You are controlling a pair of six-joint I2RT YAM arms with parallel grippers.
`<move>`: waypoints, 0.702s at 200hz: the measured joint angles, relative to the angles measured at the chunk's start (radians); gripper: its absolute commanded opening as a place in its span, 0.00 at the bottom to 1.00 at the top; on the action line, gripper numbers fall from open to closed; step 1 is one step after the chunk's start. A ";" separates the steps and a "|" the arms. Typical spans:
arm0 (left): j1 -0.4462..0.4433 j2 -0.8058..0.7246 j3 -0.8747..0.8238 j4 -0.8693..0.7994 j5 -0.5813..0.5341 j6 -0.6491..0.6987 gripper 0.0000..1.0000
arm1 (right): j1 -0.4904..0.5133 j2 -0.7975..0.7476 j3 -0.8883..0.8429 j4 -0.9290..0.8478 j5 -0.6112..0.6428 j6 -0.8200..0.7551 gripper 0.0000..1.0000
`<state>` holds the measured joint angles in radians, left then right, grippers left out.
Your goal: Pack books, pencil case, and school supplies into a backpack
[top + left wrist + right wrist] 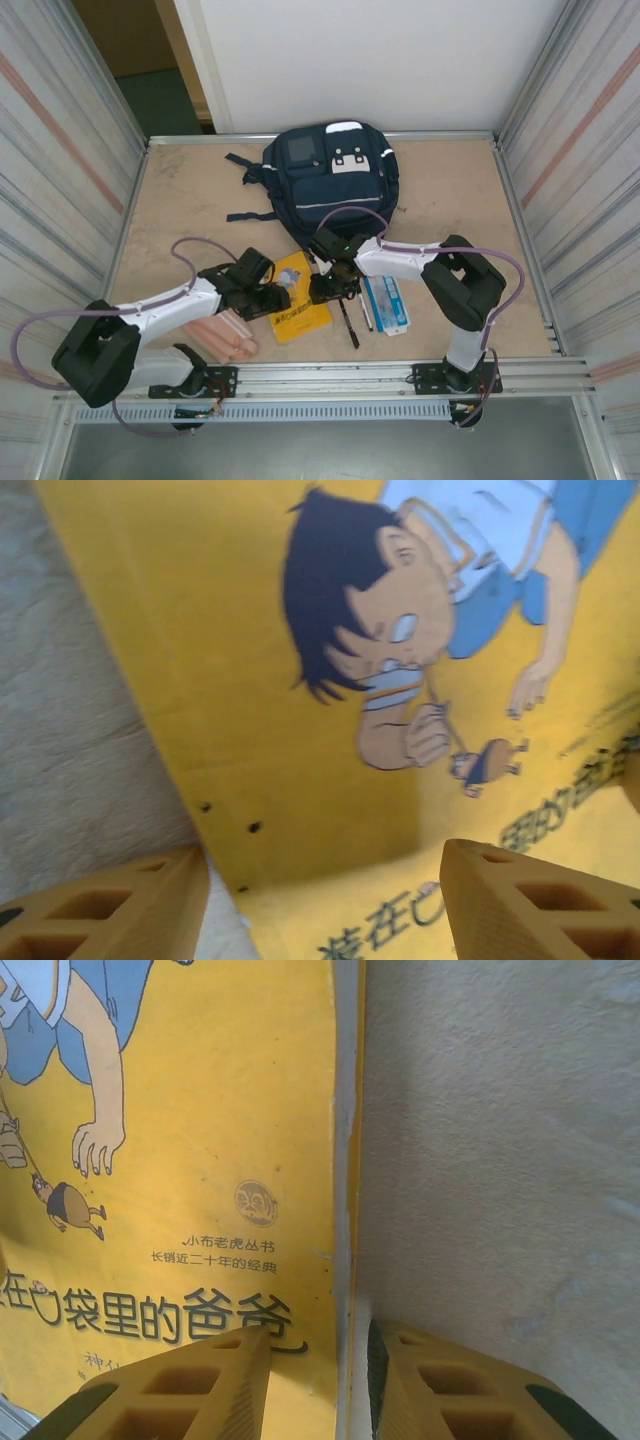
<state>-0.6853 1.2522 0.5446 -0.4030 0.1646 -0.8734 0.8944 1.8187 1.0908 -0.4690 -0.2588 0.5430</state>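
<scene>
The yellow book (297,305) lies flat on the table in front of the navy backpack (332,180). My left gripper (272,297) is at the book's left side. It is open, its orange fingers (120,905) straddling the book's left edge (300,730). My right gripper (330,288) is at the book's right edge (345,1220). Its jaws stand narrowly apart, one finger (215,1385) over the cover and the other on the table side. A black pen, a white pen and the blue-white box (386,304) lie right of the book. The pink pencil case (228,337) lies near left.
Metal walls close in the table (450,200) on the left and right, and a rail runs along its near edge. The backpack sits at the back centre with its straps spread to the left. Bare tabletop lies at far left and far right.
</scene>
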 measured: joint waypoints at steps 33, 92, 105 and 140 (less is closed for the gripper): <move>-0.009 -0.054 -0.035 0.027 -0.048 -0.069 0.71 | 0.002 -0.016 -0.032 0.055 -0.007 0.032 0.34; 0.032 -0.011 0.000 -0.004 -0.015 -0.015 0.70 | -0.026 -0.063 -0.040 0.057 0.050 0.057 0.41; 0.039 -0.013 0.000 -0.005 -0.006 -0.014 0.70 | -0.038 -0.068 -0.028 0.050 0.053 0.051 0.40; 0.060 -0.053 -0.006 -0.002 -0.029 -0.013 0.70 | -0.050 -0.067 0.011 0.048 0.039 0.038 0.37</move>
<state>-0.6258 1.1988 0.5388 -0.4053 0.1360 -0.8867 0.8448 1.7515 1.1019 -0.4206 -0.2199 0.5812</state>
